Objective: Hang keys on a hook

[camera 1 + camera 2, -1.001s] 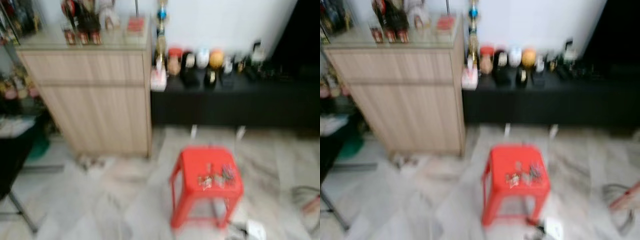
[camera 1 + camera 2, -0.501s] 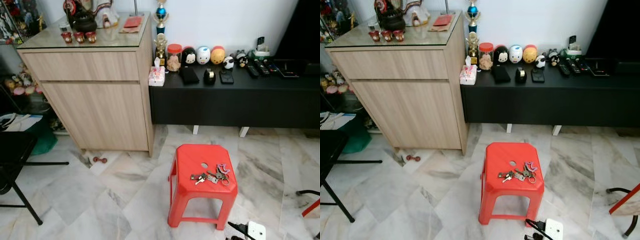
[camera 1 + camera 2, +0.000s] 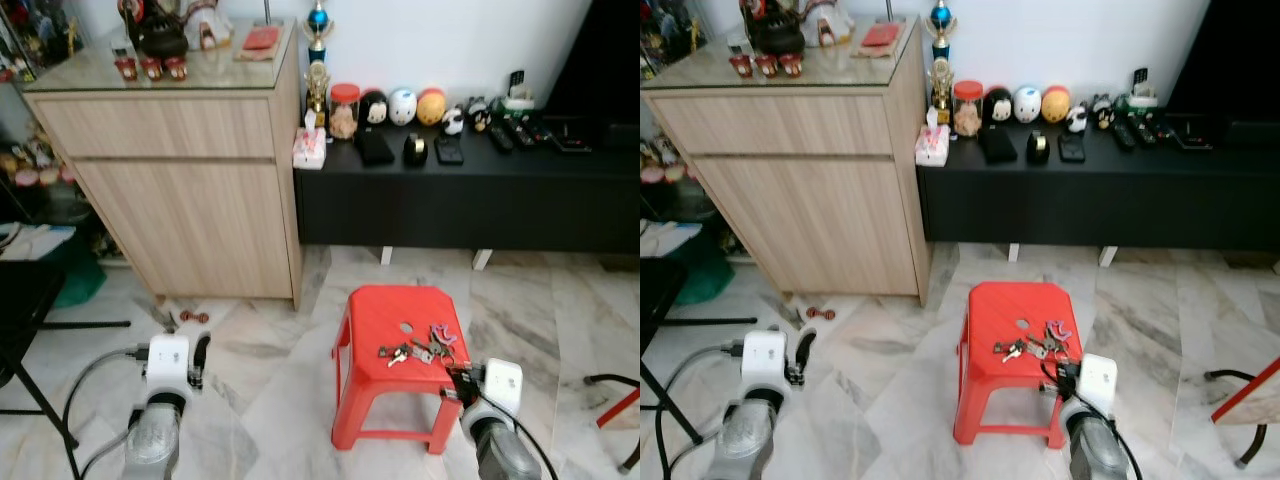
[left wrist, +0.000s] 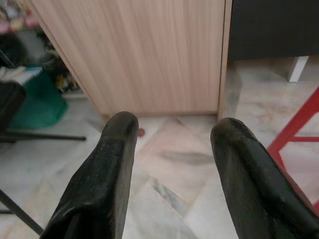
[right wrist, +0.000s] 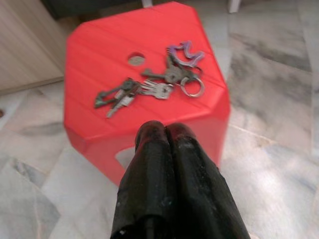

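Observation:
A bunch of keys with a purple carabiner lies on top of a red plastic stool on the marble floor. My right gripper is low at the stool's near right corner. In the right wrist view its fingers are shut with nothing between them and point at the keys, a short way off. My left gripper hangs over the floor left of the stool. It is open and faces the foot of a wooden cabinet.
A tall wooden cabinet stands at the back left. Beside it a low black bench carries jars and figurines. A black chair is at the left edge and a chair leg at the right edge.
Both arms have come up into view at the bottom of the eye views. The head camera has shifted slightly; the keys and stool have not moved.

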Robot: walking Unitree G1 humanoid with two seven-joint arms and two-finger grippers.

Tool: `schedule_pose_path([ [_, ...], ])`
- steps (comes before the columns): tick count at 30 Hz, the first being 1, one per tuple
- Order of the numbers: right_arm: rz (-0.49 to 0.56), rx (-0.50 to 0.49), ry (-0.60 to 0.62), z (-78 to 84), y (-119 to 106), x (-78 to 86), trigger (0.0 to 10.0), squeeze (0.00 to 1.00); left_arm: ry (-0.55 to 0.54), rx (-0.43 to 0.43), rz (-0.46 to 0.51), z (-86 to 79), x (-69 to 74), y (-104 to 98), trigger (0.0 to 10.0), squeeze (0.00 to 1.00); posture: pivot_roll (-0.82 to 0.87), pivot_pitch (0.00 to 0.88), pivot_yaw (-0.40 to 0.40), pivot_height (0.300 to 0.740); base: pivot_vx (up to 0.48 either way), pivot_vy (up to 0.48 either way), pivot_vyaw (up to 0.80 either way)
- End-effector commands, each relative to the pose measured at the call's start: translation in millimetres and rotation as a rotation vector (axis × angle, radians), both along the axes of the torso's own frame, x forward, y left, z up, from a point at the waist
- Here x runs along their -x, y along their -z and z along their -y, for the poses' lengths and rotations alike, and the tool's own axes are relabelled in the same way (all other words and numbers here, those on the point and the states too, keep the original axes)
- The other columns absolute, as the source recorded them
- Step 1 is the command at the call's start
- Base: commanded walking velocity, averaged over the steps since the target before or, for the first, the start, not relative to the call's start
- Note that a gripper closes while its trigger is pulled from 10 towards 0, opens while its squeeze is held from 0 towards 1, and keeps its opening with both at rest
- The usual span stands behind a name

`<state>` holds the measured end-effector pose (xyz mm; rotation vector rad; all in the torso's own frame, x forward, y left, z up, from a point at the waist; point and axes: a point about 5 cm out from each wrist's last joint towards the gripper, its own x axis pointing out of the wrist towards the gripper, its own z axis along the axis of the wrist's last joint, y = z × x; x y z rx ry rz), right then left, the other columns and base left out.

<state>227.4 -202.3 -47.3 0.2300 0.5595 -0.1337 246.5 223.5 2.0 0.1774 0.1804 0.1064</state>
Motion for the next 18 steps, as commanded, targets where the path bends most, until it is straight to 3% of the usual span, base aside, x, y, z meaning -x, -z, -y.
schedule_pose_path([
  [1, 0.074, 0.006, 0.000, 0.5, -11, -11.5, 10.0, 0.00, 0.027, 0.001, 0.094, 1.1, -6.6, -16, 10.0, 0.00, -0.02, 0.000, -0.027, 0.740, 0.000, 0.000, 0.00],
  [6, 0.156, 0.004, -0.038, -3.8, -17, -12.8, 10.0, 0.00, 0.046, 0.042, 0.133, 5.4, 3.5, -21, 10.0, 0.00, -0.02, 0.000, -0.034, 0.740, 0.000, 0.000, 0.00],
  [7, 0.160, -0.003, -0.044, -5.3, -17, -11.9, 10.0, 1.00, 0.042, 0.049, 0.131, 5.3, 3.9, -21, 10.0, 0.00, -0.02, 0.000, -0.033, 0.740, 0.000, 0.000, 0.00],
  [18, 0.126, 0.007, -0.028, -3.5, -15, -12.3, 10.0, 1.00, 0.038, 0.062, 0.085, -2.7, -2.3, -25, 10.0, 0.00, 0.00, 0.000, -0.022, 0.740, 0.000, 0.000, 0.00],
])
